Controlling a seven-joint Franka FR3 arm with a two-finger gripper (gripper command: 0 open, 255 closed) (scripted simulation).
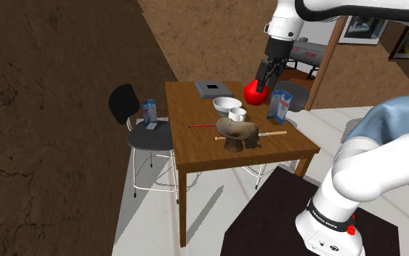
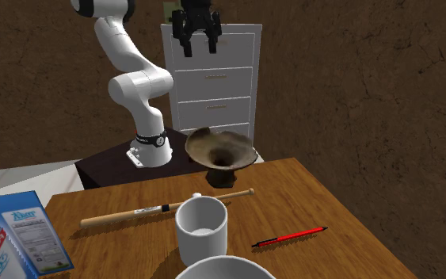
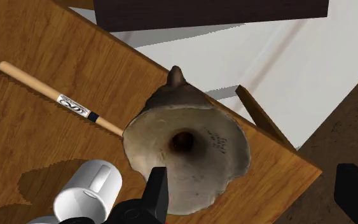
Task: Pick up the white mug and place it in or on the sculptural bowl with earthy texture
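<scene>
Wrist view: my claw (image 3: 257, 178) hangs spread and empty, looking down on the earthy sculptural bowl (image 3: 184, 146), since the white mug (image 3: 88, 191) sits ungrasped on the wooden table (image 3: 31, 127) just beside it. Next I should centre over the mug.

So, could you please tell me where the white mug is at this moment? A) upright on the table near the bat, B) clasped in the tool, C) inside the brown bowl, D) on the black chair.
A: the mug stands upright on the table close to the bat, while the tool hangs open and empty high above.
</scene>
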